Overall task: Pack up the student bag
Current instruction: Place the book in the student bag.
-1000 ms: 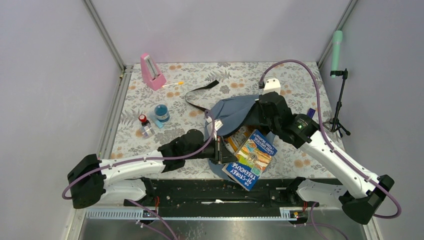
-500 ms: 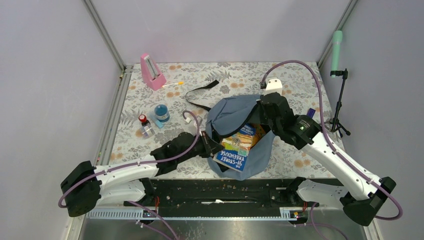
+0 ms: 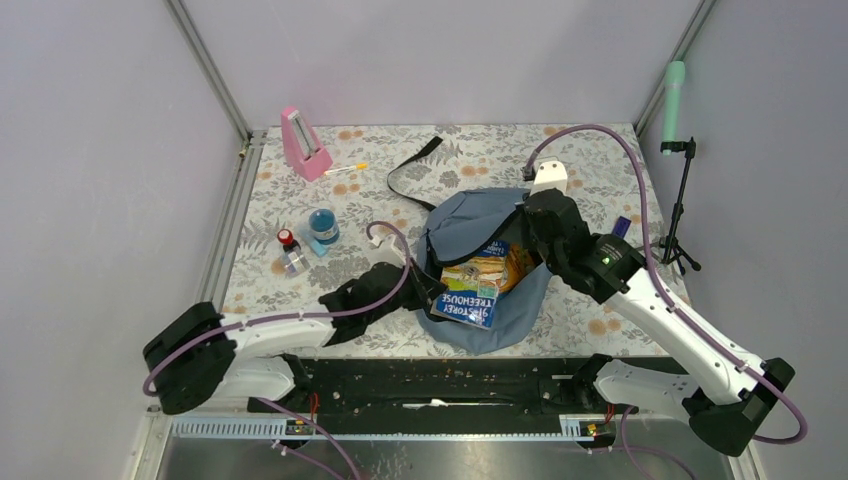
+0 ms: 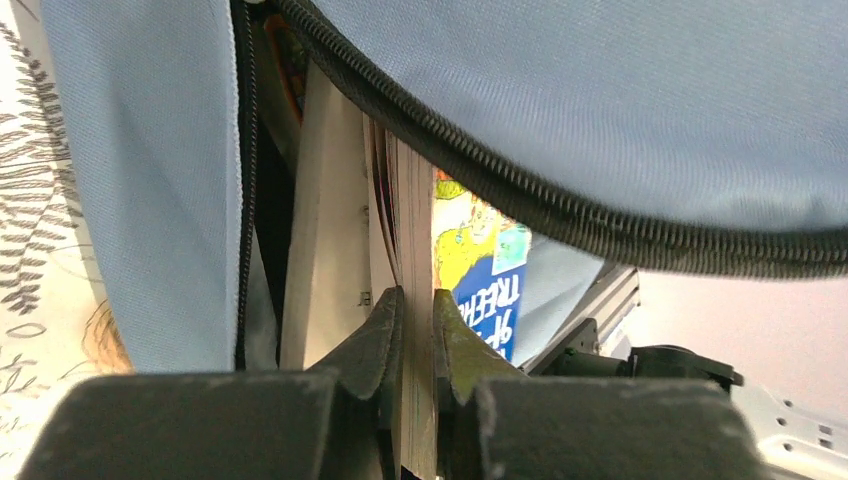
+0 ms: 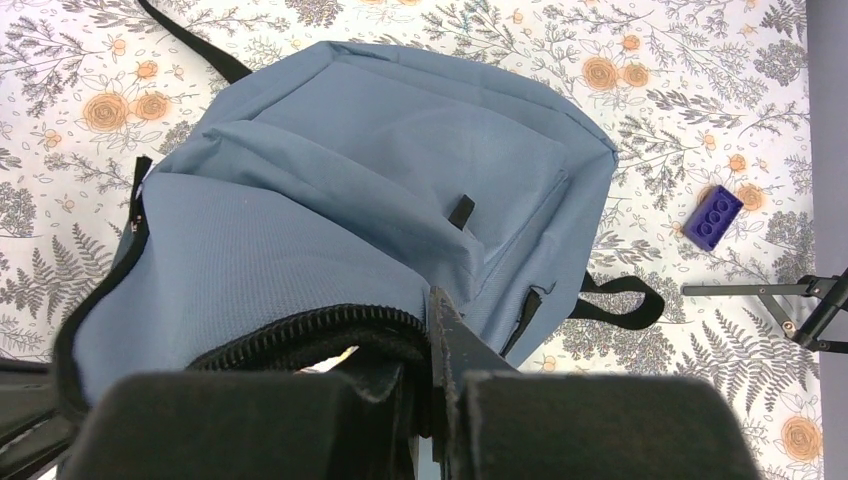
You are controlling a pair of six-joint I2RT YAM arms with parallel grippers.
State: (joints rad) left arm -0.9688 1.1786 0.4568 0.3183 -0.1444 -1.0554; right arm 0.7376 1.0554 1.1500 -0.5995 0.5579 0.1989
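Far left of the student bag [image 3: 468, 222] you've got a pink wedge-shaped thing [image 3: 303, 143], a pen [image 3: 346, 169], a blue jar [image 3: 323, 224] and a little red-capped bottle [image 3: 289, 250], all well apart from the bag. Your left gripper [image 4: 418, 312] is at the bag's left side, pinched tight on the edge of the Treehouse book [image 3: 476, 290]. The book sits partway inside the bag's open mouth with its title end poking out. The bag itself lies on the flowered table [image 3: 600, 160]. At the bag's right side your right gripper [image 5: 430, 335] is nipped onto the zipper rim, with the flap raised over the book. A purple block [image 5: 713, 217] sits near the bag's right, and a black stand [image 3: 680, 215] is further right.
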